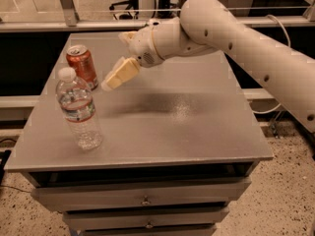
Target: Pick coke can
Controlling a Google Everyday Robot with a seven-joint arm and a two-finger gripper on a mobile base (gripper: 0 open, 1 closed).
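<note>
Hand [115, 76] hovers just beside coke can [82, 65], holding nothing; fully open

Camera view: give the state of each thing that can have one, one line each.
coke can: upright on the table, far left, not gripped.
water bottle: upright, cap on, in front of the coke can.
gripper: in the air, low over the table, close beside the coke can, holding nothing.
drawers: shut.
</note>
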